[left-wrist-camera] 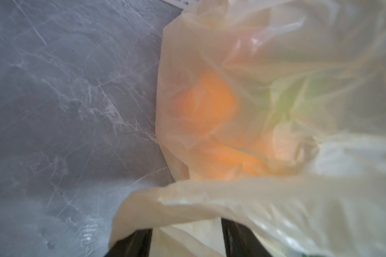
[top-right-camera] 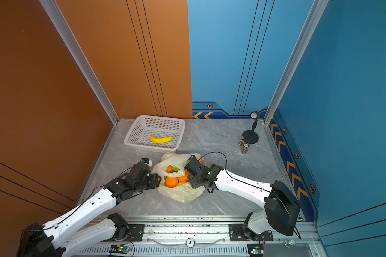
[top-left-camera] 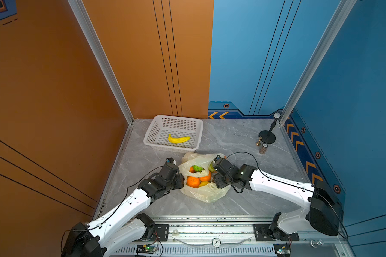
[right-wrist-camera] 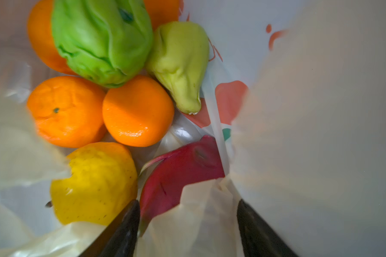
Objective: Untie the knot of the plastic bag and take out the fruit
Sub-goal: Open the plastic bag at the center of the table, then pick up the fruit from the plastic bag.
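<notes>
The plastic bag [top-left-camera: 206, 192] [top-right-camera: 183, 194] lies mid-table with its mouth spread wide, and the knot is out of view. Fruit shows inside: oranges [right-wrist-camera: 138, 111], a wrinkled green fruit [right-wrist-camera: 103, 42], a green pear [right-wrist-camera: 181, 64], a yellow citrus [right-wrist-camera: 94, 184] and a pink dragon fruit [right-wrist-camera: 178, 178]. My left gripper [top-left-camera: 181, 180] [left-wrist-camera: 186, 233] sits at the bag's left rim, jaws apart, with loose plastic draped between and over them. At the right rim my right gripper [top-left-camera: 214, 177] [right-wrist-camera: 188, 207] stands open over a fold of the bag's edge.
A white basket [top-left-camera: 197, 133] holding a yellow banana [top-left-camera: 178, 139] stands just behind the bag, near the back-left corner. A black round-based stand [top-left-camera: 267, 134], a small bell [top-left-camera: 258, 141] and a little jar [top-left-camera: 264, 148] are at the back right.
</notes>
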You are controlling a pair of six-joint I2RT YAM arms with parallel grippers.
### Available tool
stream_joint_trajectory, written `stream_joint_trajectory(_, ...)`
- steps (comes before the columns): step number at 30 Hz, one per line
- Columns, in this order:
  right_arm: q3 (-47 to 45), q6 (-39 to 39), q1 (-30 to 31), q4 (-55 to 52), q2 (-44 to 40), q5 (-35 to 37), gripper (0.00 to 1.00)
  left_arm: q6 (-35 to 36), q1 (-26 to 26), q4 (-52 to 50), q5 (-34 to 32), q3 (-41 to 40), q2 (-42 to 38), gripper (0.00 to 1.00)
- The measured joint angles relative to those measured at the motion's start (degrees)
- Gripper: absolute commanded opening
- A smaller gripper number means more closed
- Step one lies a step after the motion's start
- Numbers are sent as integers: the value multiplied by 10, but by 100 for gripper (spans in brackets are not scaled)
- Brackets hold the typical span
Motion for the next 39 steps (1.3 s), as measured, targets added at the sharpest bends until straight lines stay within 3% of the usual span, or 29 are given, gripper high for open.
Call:
stream_joint_trajectory(12, 87, -9, 59, 23, -30, -70, 65, 3, -10, 26, -1, 88, 13, 51)
stream_joint_trajectory(19, 99, -11, 55, 69, 57, -87, 62, 1, 2, 48, -2, 98, 45, 52)
stream_joint_trajectory(29, 140, -14, 24, 121, 181, -39, 73, 1, 51, 69, 1, 109, 61, 53)
stream_joint_trajectory(39, 184, 5, -2, 153, 240, 3, 84, 7, 52, 77, 15, 109, 63, 55)
